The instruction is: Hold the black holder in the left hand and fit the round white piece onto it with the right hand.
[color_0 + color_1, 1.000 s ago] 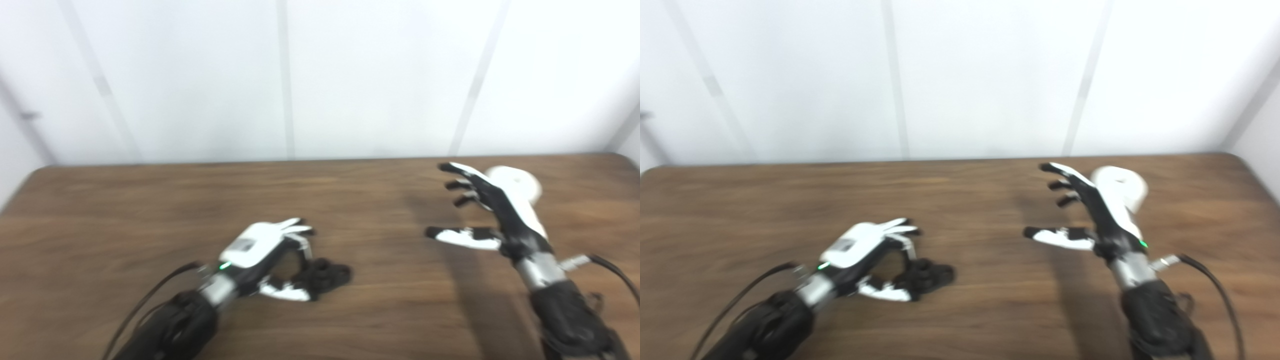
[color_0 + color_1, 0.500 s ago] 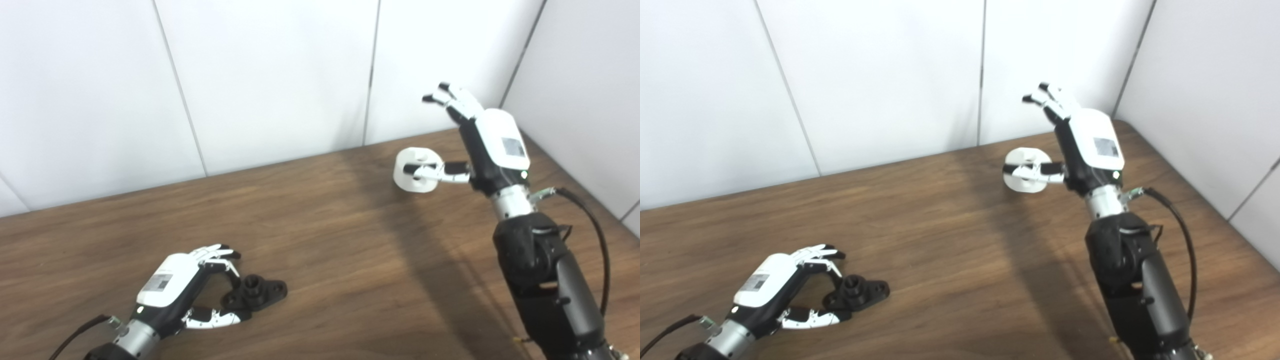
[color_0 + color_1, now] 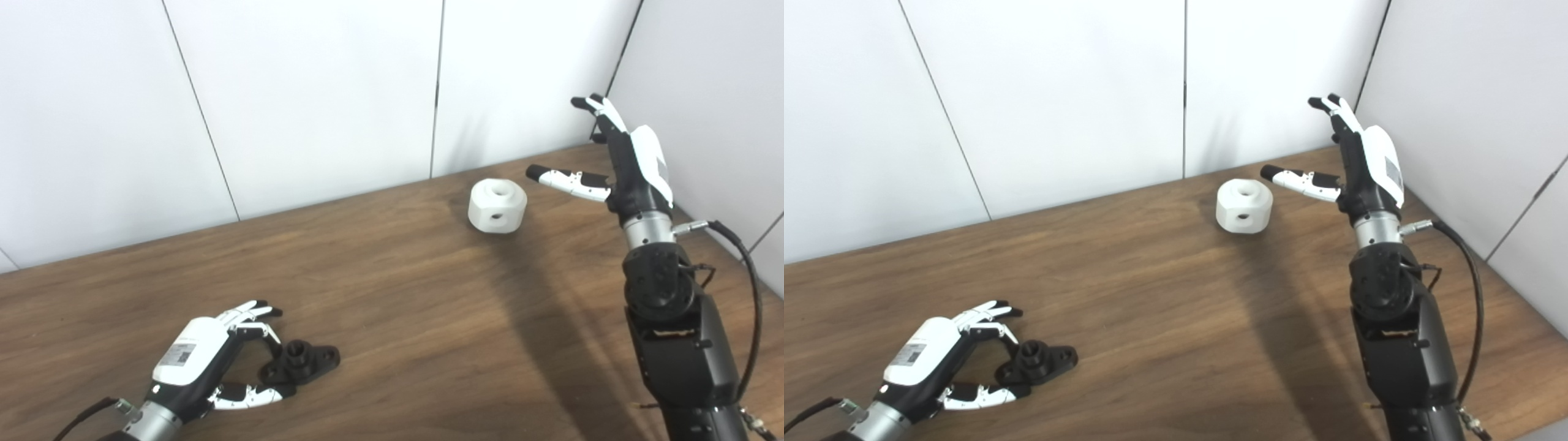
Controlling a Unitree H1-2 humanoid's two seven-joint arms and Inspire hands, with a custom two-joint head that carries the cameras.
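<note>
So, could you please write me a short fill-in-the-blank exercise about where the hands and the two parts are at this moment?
1. The round white piece rests on the ___ table.
2. The black holder lies by the ___ hand.
3. The right hand, fingers spread, is ___.
4. The hole in the white piece's side is ___ in shape.

Missing words: wooden; left; open; round

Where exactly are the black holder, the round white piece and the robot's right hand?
black holder (image 3: pixel 301 361), left eye view, on its raised middle collar.
round white piece (image 3: pixel 497 206), left eye view, on its front side by the small hole.
right hand (image 3: pixel 1363 168), right eye view, on the palm's edge.
</note>
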